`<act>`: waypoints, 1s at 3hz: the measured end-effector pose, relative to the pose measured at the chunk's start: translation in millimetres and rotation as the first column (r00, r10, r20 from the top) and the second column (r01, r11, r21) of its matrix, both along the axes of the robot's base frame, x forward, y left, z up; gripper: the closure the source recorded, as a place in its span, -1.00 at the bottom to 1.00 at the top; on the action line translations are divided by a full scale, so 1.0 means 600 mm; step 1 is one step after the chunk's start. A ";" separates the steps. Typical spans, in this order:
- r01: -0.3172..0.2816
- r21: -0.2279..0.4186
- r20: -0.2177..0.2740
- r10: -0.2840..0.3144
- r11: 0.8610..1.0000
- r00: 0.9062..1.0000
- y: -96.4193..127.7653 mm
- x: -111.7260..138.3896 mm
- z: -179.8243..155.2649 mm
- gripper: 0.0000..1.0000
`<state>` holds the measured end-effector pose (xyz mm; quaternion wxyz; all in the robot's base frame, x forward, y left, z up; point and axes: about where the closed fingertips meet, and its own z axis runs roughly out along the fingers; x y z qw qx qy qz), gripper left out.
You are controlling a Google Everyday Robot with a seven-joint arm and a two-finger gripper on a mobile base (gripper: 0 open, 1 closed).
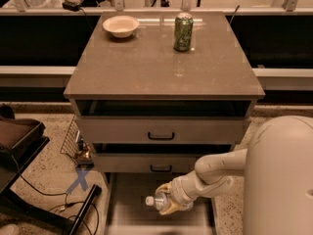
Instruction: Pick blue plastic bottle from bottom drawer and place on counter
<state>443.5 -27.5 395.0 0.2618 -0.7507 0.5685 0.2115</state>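
Note:
The blue plastic bottle [156, 201], clear with a white cap, lies sideways in my gripper [166, 202], cap pointing left. The gripper is shut on it, just above the pulled-out bottom drawer [131, 210], a shallow grey-beige tray at the cabinet's foot. My white arm reaches in from the lower right. The counter [146, 65], the grey-brown cabinet top, lies well above the gripper. A green soda can [183, 32] stands on it at the back right.
A white bowl [120, 26] sits at the counter's back left. Two upper drawers with black handles [161, 136] are closed above the gripper. My white body [283, 180] fills the lower right. A dark tray stand [19, 141], cables and blue tape are on the floor left.

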 end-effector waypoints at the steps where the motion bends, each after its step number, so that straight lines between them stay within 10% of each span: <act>1: 0.024 0.144 -0.029 -0.020 0.989 0.999 0.004 0.018 0.070 1.00; 3: 0.150 0.362 -0.023 -0.152 0.920 0.988 -0.036 0.006 0.298 1.00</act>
